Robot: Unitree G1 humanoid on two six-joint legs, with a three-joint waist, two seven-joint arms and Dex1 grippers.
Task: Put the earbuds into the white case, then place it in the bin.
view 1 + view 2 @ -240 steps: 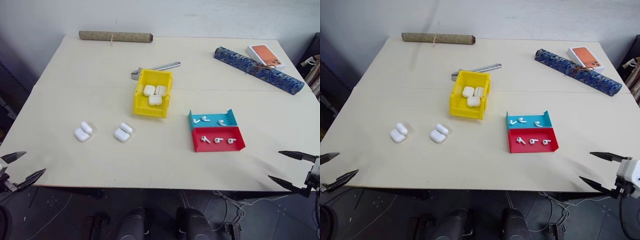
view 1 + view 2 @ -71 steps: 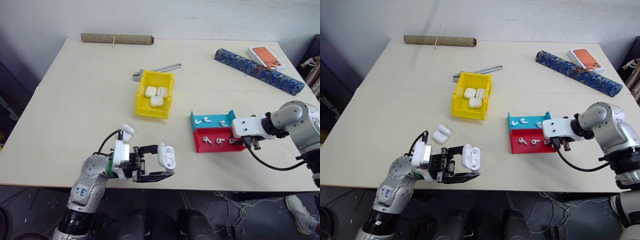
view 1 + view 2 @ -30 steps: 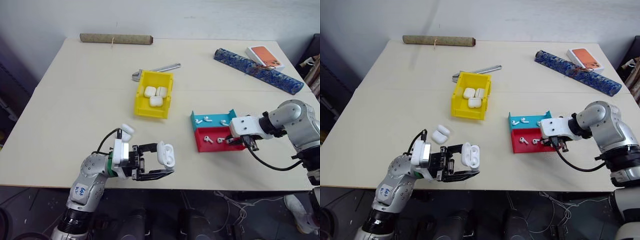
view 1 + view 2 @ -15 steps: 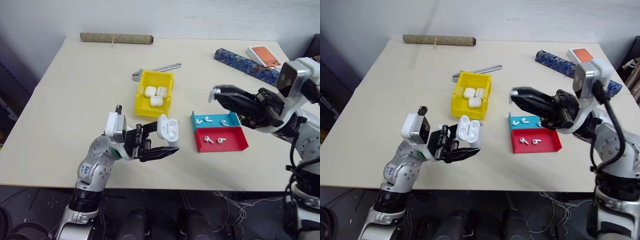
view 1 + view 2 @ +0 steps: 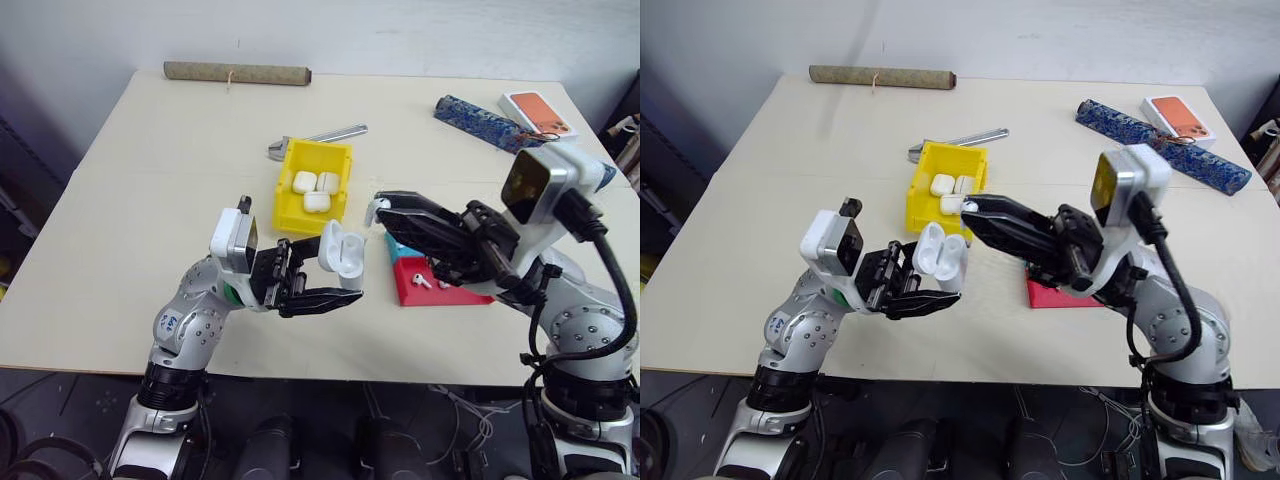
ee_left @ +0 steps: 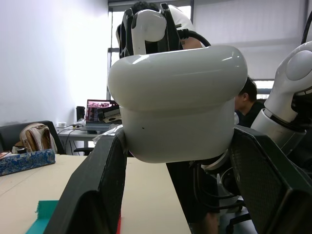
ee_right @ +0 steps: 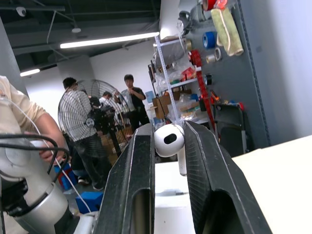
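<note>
Above the table's front, your left gripper (image 5: pixel 318 275) clamps the open white case (image 5: pixel 338 250). Your right gripper (image 5: pixel 376 206) pinches one earbud (image 7: pixel 169 140) just beside it, seemingly not yet seated.

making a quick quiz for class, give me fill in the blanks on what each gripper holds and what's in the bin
1. The left gripper holds an open white ____.
2. The right gripper pinches one white ____.
3. Closed white cases lie in the ____ bin.

Missing words: case; earbud; yellow
</note>
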